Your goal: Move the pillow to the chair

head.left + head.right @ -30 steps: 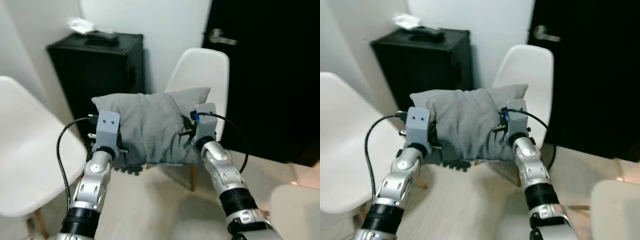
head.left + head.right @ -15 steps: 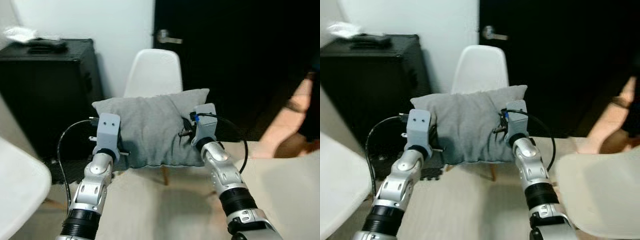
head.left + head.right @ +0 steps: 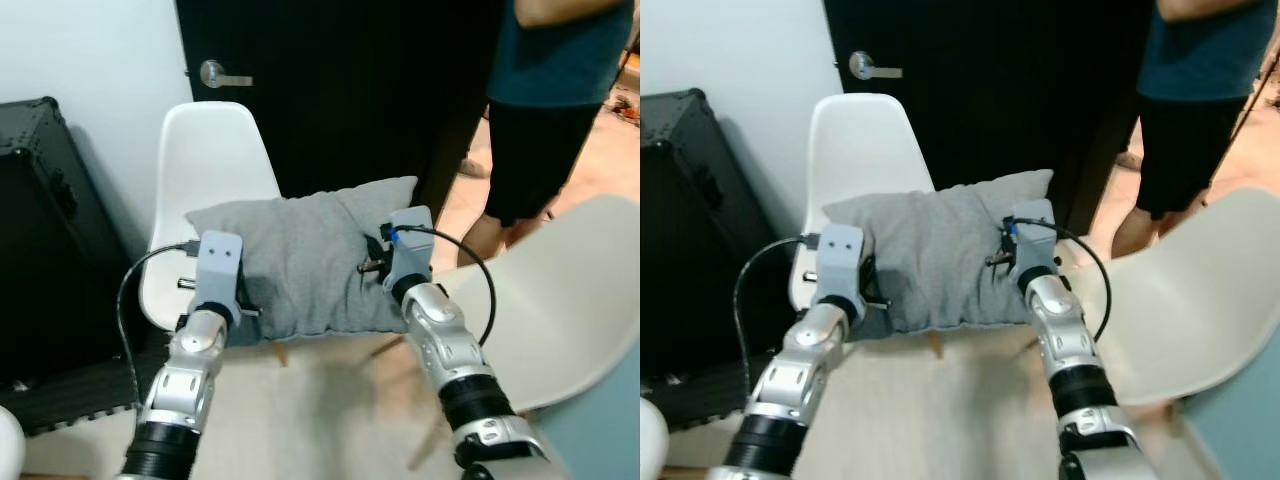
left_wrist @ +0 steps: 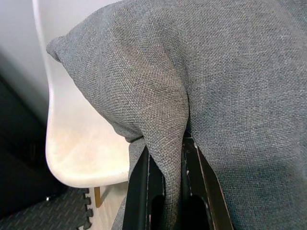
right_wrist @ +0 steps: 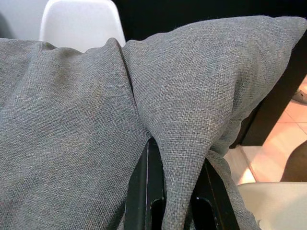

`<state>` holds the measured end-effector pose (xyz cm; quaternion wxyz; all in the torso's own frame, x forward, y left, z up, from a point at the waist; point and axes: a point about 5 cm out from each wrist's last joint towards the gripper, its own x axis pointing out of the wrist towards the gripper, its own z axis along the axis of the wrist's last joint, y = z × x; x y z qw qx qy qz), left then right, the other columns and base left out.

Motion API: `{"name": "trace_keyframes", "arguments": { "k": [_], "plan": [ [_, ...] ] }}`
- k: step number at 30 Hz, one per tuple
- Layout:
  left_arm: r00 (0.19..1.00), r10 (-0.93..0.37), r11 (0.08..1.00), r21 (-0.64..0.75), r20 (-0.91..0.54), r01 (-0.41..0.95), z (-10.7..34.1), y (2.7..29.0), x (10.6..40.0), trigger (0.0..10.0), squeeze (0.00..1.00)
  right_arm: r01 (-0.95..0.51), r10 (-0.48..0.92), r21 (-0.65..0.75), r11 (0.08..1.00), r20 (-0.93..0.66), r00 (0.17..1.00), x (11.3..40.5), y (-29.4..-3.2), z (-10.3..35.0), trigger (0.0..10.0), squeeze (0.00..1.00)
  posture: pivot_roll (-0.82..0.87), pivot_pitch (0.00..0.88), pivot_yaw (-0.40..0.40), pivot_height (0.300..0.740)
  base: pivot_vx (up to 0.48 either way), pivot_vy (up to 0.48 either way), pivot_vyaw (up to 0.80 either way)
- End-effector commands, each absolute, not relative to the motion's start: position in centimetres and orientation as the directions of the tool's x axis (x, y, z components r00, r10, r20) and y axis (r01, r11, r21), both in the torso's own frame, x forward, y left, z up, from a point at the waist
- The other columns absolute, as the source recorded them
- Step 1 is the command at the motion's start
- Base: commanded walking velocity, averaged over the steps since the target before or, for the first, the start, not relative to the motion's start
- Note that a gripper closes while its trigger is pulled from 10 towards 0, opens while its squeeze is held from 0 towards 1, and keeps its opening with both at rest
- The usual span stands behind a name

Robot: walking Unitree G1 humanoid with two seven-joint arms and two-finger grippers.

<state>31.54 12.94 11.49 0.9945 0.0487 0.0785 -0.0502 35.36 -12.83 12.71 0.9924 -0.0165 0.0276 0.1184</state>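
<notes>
Pillow (image 3: 305,260): grey, held in the air between both arms, in front of the white chair (image 3: 205,165) by the black door (image 3: 340,90).
Left gripper (image 4: 165,191): at the pillow's left edge; wrist view showed its fingers (image 4: 138,191) pinching a fold of grey cloth, a detail hidden in the eye views by the grey wrist housing.
Right gripper (image 5: 172,201): at the pillow's right edge; fingers (image 5: 144,191) likewise clamped on a fold.
Second white chair (image 3: 560,300): near right, just beside the right arm.
Black case (image 3: 40,230): far left, against the wall.
Person (image 3: 560,110): standing far right, seen in the eye views, dark shirt and shorts.
Foam mat (image 4: 53,211): on the floor under the chair, plain in the left wrist view.
</notes>
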Motion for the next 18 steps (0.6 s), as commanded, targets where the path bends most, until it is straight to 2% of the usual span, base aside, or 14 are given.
{"name": "trace_keyframes", "arguments": {
  "k": [1, 13, 18],
  "plan": [
    [0.981, -0.16, 0.982, 0.081, -0.109, 0.169, 12.68, 11.53, 31.69, 10.0, 0.0, -0.312, 0.311, -0.017, 0.95, -0.018, 0.95, 35.4, -10.78, 13.54, 10.0, 0.0, 0.01, 0.0, -0.036, 0.73, 0.0, 0.0, 0.0],
    [0.988, -0.139, 0.987, 0.076, -0.065, 0.144, 13.39, 11.88, 31.97, 10.0, 0.0, -0.323, 0.322, -0.052, 0.945, -0.016, 0.946, 35.21, -10.56, 13.41, 10.0, 0.0, 0.02, 0.0, -0.034, 0.73, 0.0, 0.0, 0.0],
    [0.987, -0.154, 0.986, 0.054, -0.051, 0.157, 13.6, 11.92, 31.93, 10.0, 0.0, -0.344, 0.345, -0.069, 0.936, -0.004, 0.939, 35.13, -10.2, 13.59, 10.0, 0.0, 0.02, 0.0, -0.039, 0.73, 0.325, 0.0, 0.0]
  ]
}}
